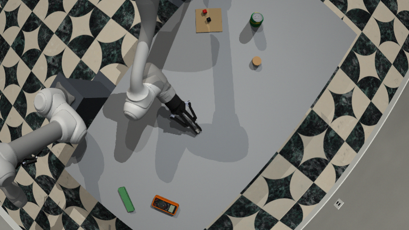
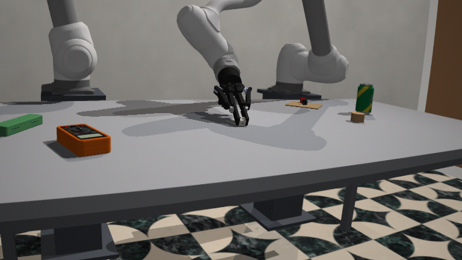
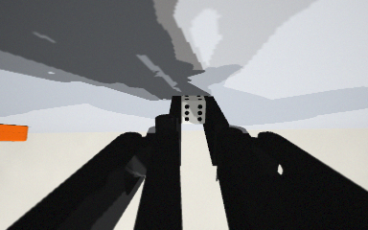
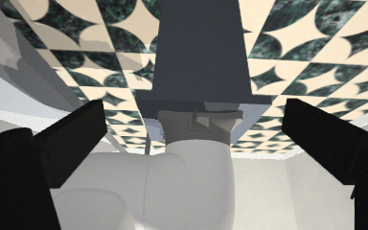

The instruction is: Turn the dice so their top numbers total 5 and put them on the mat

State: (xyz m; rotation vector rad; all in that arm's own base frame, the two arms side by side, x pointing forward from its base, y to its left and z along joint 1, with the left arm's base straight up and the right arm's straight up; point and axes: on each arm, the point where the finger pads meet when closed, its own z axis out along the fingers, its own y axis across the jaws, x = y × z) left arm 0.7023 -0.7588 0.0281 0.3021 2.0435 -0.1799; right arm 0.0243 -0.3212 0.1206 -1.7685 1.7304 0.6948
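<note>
White cube-shaped die with black pips (image 1: 197,130) (image 2: 242,121) (image 3: 193,110) sat pinched between the fingertips of the left end effector (image 1: 197,131) (image 2: 242,121) (image 3: 192,110), low over the smooth grey worktop (image 1: 286,95) (image 2: 204,161) and well apart from the mat. The left arm reached down at a slant, its wrist tilted. A six-pip face met the left wrist camera — as a cube, the die had no long axis. The red die (image 1: 204,11) (image 2: 302,100) and black die (image 1: 208,19) (image 2: 304,102) lay on the flat, square tan mat (image 1: 215,25) (image 2: 312,106); their top numbers were too small to tell. The right end effector (image 1: 30,159) (image 4: 195,115) was spread wide — beyond the worktop.
</note>
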